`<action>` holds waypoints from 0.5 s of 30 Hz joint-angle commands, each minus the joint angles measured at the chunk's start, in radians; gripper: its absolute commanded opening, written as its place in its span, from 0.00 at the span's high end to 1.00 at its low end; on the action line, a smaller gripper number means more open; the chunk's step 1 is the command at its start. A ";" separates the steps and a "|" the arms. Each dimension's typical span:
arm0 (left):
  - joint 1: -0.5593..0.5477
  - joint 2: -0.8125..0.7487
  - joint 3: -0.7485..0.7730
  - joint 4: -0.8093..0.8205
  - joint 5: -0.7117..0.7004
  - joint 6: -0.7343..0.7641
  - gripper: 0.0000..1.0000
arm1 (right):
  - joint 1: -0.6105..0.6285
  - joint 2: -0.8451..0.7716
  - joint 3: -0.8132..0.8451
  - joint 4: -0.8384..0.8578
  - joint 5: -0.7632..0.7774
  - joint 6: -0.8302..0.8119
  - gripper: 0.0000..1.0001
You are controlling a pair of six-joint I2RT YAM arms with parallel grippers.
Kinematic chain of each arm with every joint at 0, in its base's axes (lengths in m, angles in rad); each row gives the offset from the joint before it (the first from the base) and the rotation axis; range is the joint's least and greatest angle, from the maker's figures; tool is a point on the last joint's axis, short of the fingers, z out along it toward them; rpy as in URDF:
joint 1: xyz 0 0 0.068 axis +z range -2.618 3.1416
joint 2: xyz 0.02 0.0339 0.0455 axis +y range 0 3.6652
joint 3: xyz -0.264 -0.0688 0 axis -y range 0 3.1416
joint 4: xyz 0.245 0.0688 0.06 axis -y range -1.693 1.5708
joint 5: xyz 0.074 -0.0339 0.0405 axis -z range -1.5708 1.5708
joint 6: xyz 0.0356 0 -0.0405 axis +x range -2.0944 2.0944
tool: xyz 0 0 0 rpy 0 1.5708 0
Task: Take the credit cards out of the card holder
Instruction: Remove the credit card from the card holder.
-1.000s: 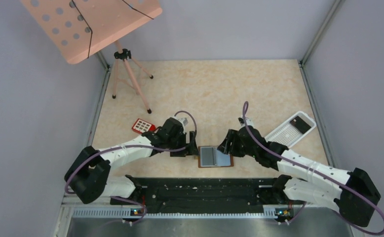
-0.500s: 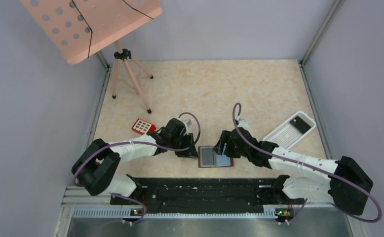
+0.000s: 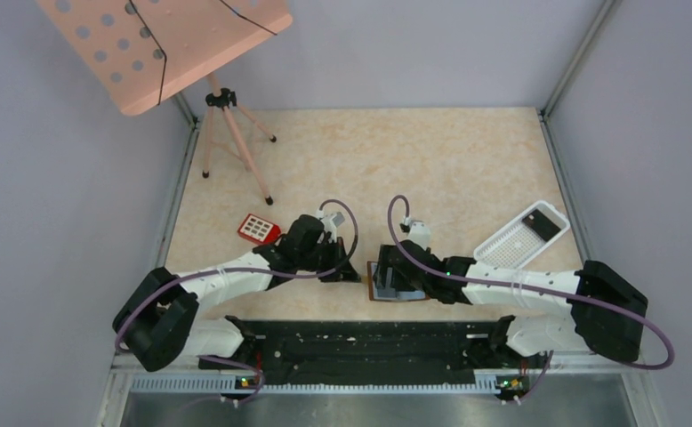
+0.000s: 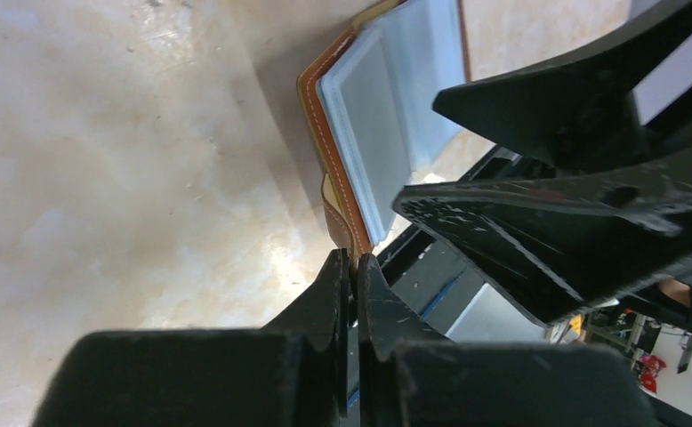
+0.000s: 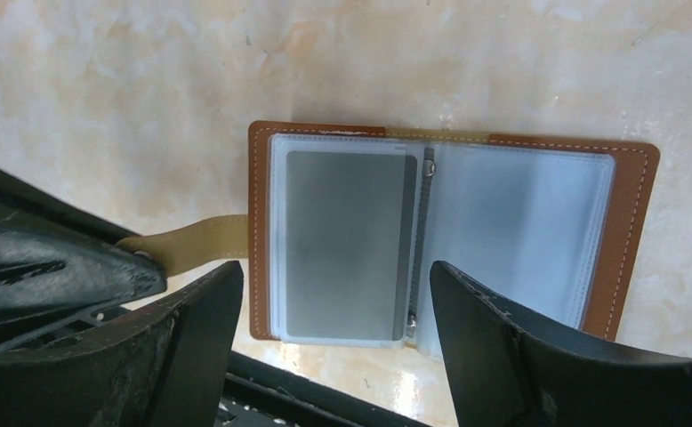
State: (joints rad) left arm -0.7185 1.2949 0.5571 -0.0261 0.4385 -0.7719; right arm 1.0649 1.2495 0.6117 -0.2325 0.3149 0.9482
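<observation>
The card holder [image 5: 502, 233] lies open on the table, brown outside with clear sleeves inside. A grey card [image 5: 350, 245] sits in its left sleeve. In the left wrist view the card holder [image 4: 387, 133] has its near edge tilted up. My left gripper [image 4: 353, 262] is shut on the card holder's small brown tab [image 5: 196, 242]. The right gripper [image 5: 335, 274] hangs open just above the left page, one finger on each side of the grey card. From the top camera the card holder [image 3: 402, 295] is mostly hidden under the right gripper [image 3: 387, 283], with the left gripper [image 3: 353, 276] at its left edge.
A red keypad-like block [image 3: 259, 229] lies behind the left arm. A white perforated tray [image 3: 522, 235] holding a black item [image 3: 545, 226] sits at the right. A pink music stand [image 3: 236, 142] stands at the back left. A black rail [image 3: 360, 342] runs along the near edge.
The left gripper has closed on the tab. The right arm has come down over the card holder and its jaws have widened. The card holder's left edge has lifted slightly.
</observation>
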 commanded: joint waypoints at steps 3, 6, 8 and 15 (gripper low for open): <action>0.000 -0.055 -0.019 0.105 0.039 -0.041 1.00 | 0.019 0.022 0.035 0.018 0.059 0.006 0.24; 0.001 -0.067 -0.022 0.101 0.034 -0.041 1.00 | 0.019 0.031 0.024 0.034 0.055 0.004 0.25; 0.001 -0.069 -0.023 0.100 0.034 -0.042 1.00 | 0.020 0.040 0.019 0.046 0.047 0.002 0.26; 0.001 -0.078 -0.025 0.089 0.029 -0.038 1.00 | 0.020 0.048 0.006 0.053 0.053 0.003 0.38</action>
State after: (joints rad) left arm -0.7185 1.2518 0.5457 0.0170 0.4568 -0.8108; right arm 1.0668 1.2972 0.6109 -0.2127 0.3424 0.9470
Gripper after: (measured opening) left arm 0.025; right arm 0.658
